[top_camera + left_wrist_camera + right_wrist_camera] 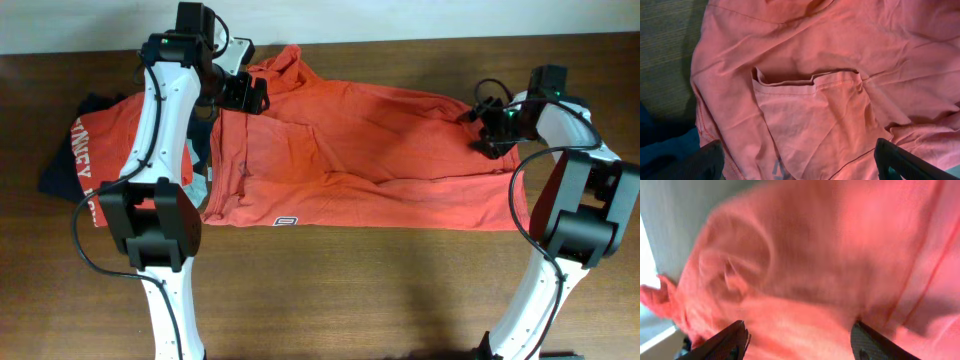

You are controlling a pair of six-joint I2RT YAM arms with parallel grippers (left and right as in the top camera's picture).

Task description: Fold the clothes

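Two robot arms reach over a brown wooden table strewn with clothes.

An orange-red cotton T-shirt lies spread and wrinkled across the middle of the table, with a sleeve folded onto its body. At the left edge, a second orange-red T-shirt with white lettering rests on a dark navy garment, and a pale grey-blue garment peeks out between the two shirts. The left gripper hangs above the sleeve with its fingers spread wide. The right gripper, in a blurred view, is spread at the shirt's right end.

Wood table: orange tee ctr; lettered tee, prob. navy item left.
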